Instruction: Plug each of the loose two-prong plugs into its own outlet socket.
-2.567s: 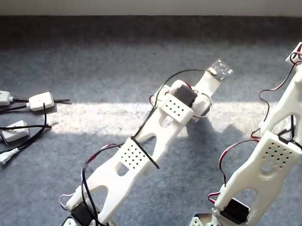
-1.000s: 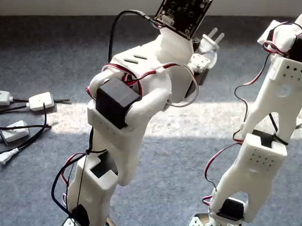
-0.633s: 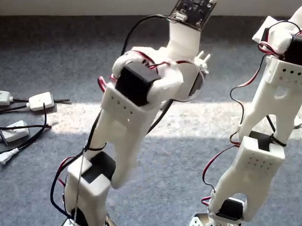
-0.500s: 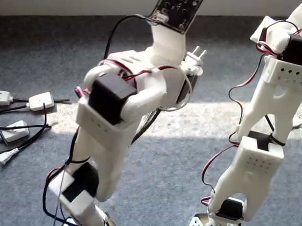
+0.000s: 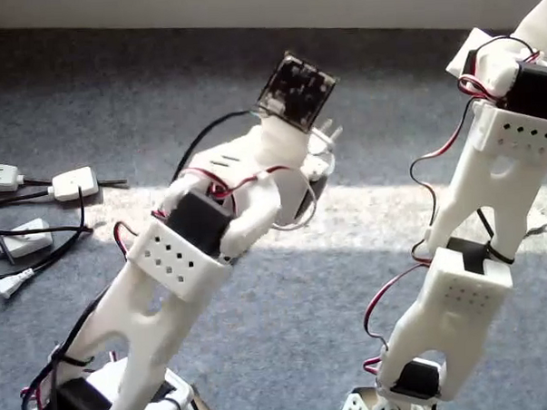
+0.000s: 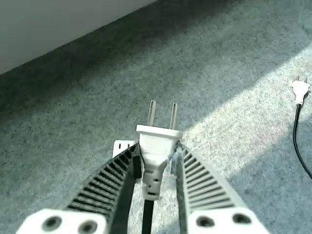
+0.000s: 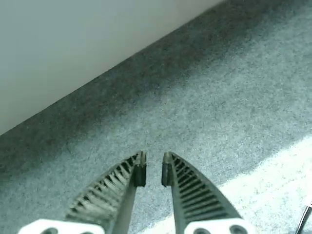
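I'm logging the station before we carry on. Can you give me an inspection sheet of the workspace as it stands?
Surface: grey carpet with a sunlit band across it.
Job's things: white two-prong plug held off the carpet, prongs pointing away from the gripper; loose plug lying near the white outlet sockets; another plug on sunlit carpet.
Clutter: nothing seen.
Grippers: left gripper shut on the two-prong plug; right gripper raised, narrowly open, holding nothing.
Cables: black cords run among the sockets; servo wires run along the arms.
Surroundings: pale wall along the carpet's far edge.
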`<state>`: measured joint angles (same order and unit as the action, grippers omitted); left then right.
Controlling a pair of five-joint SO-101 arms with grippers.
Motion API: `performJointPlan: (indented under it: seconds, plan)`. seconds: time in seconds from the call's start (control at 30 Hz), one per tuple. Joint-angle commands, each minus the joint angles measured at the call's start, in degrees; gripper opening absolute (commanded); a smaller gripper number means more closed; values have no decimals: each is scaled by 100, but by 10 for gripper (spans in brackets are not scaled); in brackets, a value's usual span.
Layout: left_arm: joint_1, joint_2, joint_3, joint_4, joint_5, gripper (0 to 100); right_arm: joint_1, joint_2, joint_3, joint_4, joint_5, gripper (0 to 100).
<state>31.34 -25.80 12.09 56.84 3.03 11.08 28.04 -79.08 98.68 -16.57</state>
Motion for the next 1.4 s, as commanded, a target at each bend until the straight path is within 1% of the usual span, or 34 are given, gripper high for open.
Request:
performJointPlan:
  seconds: [0.0,0.07,0.1,0.2,0.33,0.4,0.53,0.67,0.77,0.83,0.9,0.97,1.07,1.13,1.2,1.37]
  plan:
    - [66,-752,2334,-3569,-79,5,-391,-462,-171,224,-35,69]
    - [31,-752,2659,-4273,-53,5,-602,-462,-171,224,-26,69]
    - [13,-752,2747,-4369,-53,5,-716,-462,-171,224,-26,69]
    - [-154,-752,2897,-4387,18,5,-1121,-426,-84,224,-26,69]
    - [-532,-787,2888,-4387,853,5,-1622,-470,259,224,-26,69]
    - [-655,-787,2888,-4387,1073,5,-1780,-470,303,224,-26,69]
    - [-655,-787,2914,-4387,1090,5,-2035,-497,251,224,-26,69]
    - [-637,-743,2949,-4387,1090,5,-2492,-796,303,224,-9,69]
    - [-629,-787,3108,-4598,1090,5,-2774,-1121,303,224,299,69]
    - [-611,-787,3178,-4791,1090,5,-2853,-1314,321,242,352,68]
    - [-532,-787,3169,-4862,1090,5,-2844,-1490,514,242,360,47]
    - [-470,-796,3116,-4870,1081,5,-2835,-1675,1015,242,369,33]
    - [-426,-796,2993,-5125,1055,5,-2853,-2000,1938,233,369,29]
    - [-409,-796,2949,-5266,835,5,-2862,-2220,2325,215,378,29]
    - [-321,-787,2967,-5398,703,5,-2862,-2387,2422,215,378,29]
    - [-180,-787,2993,-5398,695,5,-2862,-2413,2457,101,369,29]
